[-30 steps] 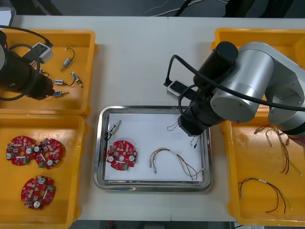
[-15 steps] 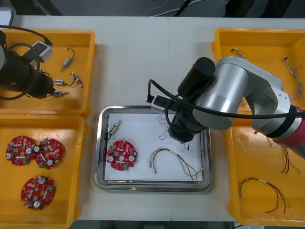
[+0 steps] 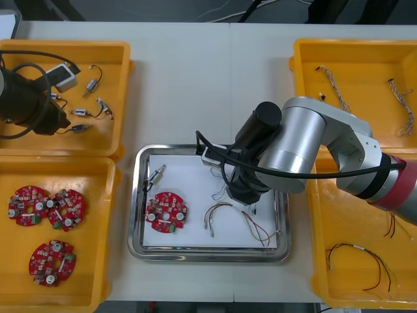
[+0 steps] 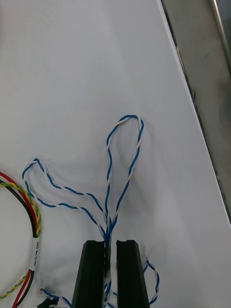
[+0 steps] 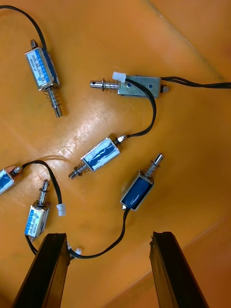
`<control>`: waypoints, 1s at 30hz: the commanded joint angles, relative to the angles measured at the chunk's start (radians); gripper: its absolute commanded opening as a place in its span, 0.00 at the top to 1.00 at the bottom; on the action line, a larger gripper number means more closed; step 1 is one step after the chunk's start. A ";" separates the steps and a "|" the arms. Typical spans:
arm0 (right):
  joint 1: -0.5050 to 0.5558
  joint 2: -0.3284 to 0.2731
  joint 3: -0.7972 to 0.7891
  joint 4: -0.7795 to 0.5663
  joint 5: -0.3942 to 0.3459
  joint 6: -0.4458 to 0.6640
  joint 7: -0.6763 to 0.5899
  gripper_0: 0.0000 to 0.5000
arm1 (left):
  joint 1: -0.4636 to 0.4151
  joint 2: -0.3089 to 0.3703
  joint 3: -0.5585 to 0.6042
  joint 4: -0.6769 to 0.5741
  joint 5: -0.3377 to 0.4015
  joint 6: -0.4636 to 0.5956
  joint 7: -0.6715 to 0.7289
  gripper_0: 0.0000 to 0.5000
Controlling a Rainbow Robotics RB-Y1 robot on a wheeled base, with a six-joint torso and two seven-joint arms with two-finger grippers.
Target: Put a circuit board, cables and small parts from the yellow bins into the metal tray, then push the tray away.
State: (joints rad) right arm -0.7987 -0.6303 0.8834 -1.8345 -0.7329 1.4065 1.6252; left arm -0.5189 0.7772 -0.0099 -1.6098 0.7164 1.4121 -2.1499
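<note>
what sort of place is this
Probably an electronics kitting bench: yellow bins of red circuit boards and small metal parts flank a metal tray where the right gripper grips a cable.

Bright light comes from above. Glare shines on the yellow bin [image 5: 82,127]. The blue and white cable [image 4: 108,224] casts faint shadows.

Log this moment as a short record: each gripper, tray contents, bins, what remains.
right gripper: over the tray, shut on the blue and white cable, whose loops lie on the white floor
left gripper: open, above small parts in the far left bin
tray contents: board, red and yellow cable, one small part
near left bin: three boards
remaining: probably release the cable, then push the tray away
</note>
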 commanded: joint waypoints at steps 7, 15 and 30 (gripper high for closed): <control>-0.047 0.018 -0.003 -0.008 0.009 -0.011 0.028 0.10 | -0.003 0.042 -0.036 0.019 0.021 -0.084 -0.137 0.00; -0.047 0.024 -0.072 -0.016 -0.016 0.055 0.025 0.10 | -0.003 0.044 -0.091 0.025 0.028 -0.113 -0.168 0.02; -0.047 0.077 -0.307 -0.104 -0.057 0.345 -0.108 0.10 | 0.019 0.044 -0.116 0.042 0.037 -0.113 -0.200 0.03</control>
State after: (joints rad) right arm -0.8113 -0.5767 0.6331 -1.8872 -0.7761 1.7228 1.6120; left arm -0.5148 0.7772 -0.1186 -1.5647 0.7435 1.3111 -2.1681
